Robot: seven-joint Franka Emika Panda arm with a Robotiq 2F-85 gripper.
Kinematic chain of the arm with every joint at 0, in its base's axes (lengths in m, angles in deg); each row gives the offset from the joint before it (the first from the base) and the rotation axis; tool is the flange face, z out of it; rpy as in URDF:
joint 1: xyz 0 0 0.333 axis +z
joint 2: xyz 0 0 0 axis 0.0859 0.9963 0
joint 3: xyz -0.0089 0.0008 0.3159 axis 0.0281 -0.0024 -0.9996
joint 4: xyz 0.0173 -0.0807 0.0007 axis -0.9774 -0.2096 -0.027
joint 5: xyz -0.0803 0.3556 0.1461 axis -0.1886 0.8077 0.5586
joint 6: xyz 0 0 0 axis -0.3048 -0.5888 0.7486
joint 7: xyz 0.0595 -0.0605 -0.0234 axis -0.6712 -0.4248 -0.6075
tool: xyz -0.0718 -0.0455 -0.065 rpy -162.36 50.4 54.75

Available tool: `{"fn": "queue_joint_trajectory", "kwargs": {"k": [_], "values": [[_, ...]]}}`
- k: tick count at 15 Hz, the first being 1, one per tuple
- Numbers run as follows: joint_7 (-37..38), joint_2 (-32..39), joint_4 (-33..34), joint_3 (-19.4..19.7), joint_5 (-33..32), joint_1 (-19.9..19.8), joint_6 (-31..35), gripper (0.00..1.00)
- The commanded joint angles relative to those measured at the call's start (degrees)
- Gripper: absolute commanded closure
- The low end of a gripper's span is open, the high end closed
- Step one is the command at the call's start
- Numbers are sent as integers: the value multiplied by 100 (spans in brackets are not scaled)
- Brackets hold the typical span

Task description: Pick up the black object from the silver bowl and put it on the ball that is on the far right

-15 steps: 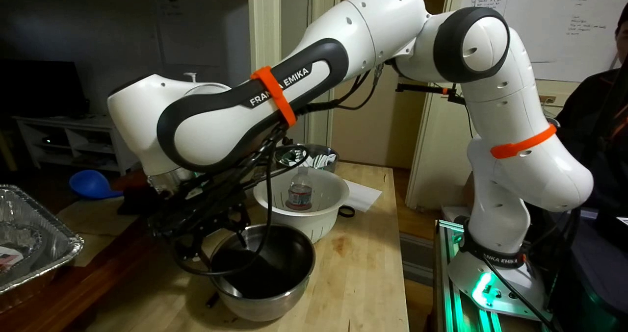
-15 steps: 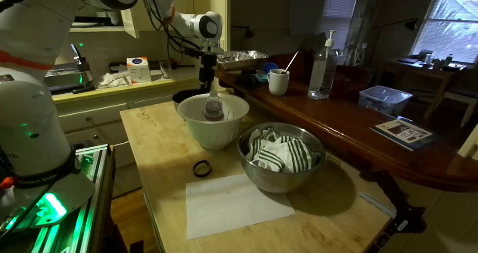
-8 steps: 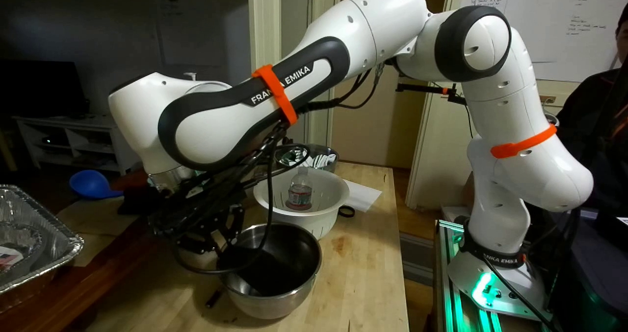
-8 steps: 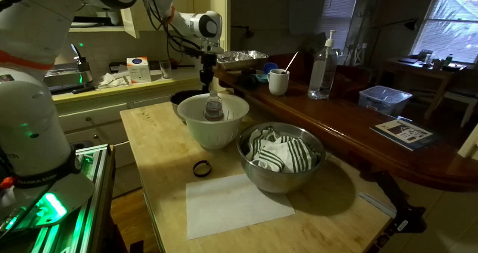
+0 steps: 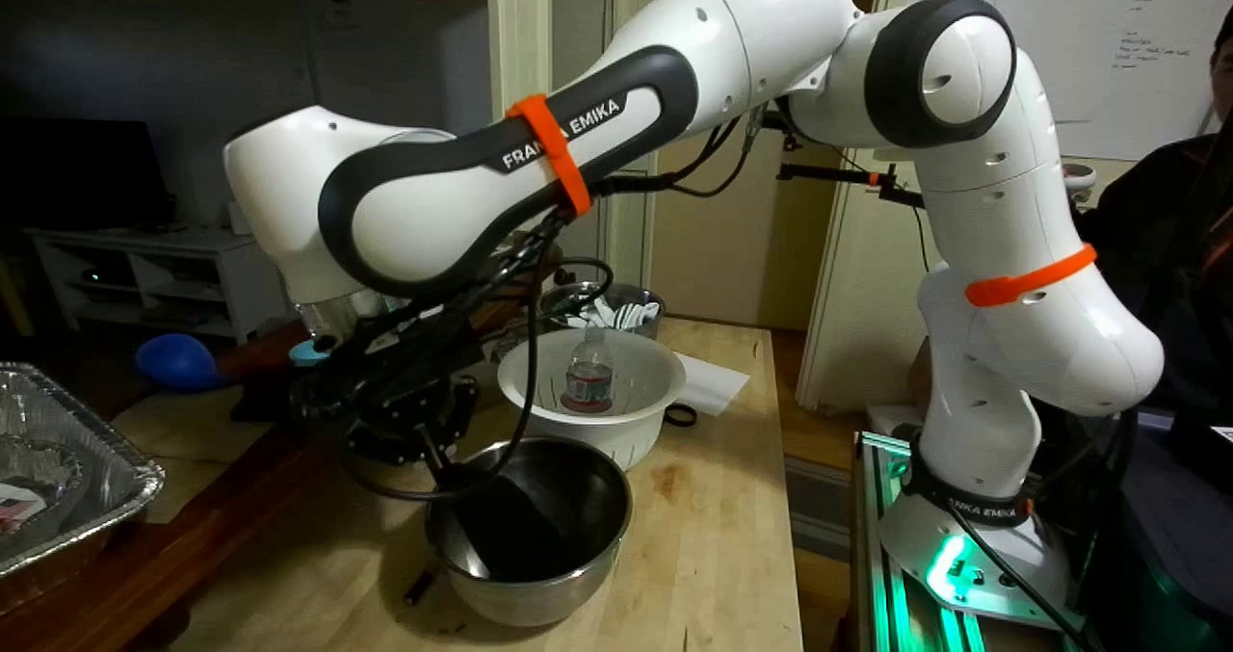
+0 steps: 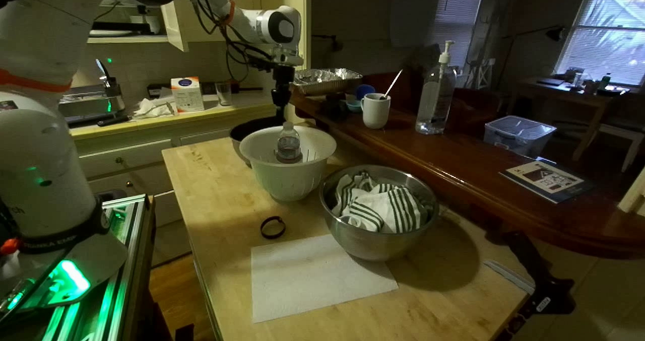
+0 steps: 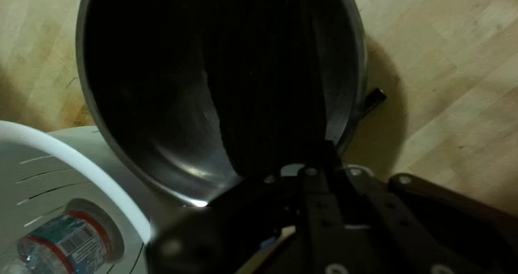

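Picking: near-touching fingers (image 7: 317, 191) apparently pinch the flat black object (image 7: 269, 116); next, lift clear of the round steel bowl (image 5: 528, 602) beneath them.

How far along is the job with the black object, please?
Looks done: the grasp; the gripper appears shut on the black object. In hand: removal, with much of it within the silver bowl. Left: placing it; no ball is visible.

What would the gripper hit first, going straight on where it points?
Probably the silver bowl, rim or inside wall, beyond the black object the jaws seem to hold; depth is unclear.
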Motion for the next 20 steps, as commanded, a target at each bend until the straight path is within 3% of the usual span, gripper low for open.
{"fn": "queue_joint_trajectory", "kwargs": {"k": [1,5,12,16,17,20], "values": [[26,-584,-223,-45,104,-191,6,98],[177,-1012,-181,-18,-18,-328,3,98],[445,-1723,167,18,-362,-616,-725,98],[252,-1870,362,81,-123,-1041,-1119,98],[341,-1837,358,-3,-280,-980,-966,93],[250,-1867,362,26,-242,-1132,-1001,93]]}}
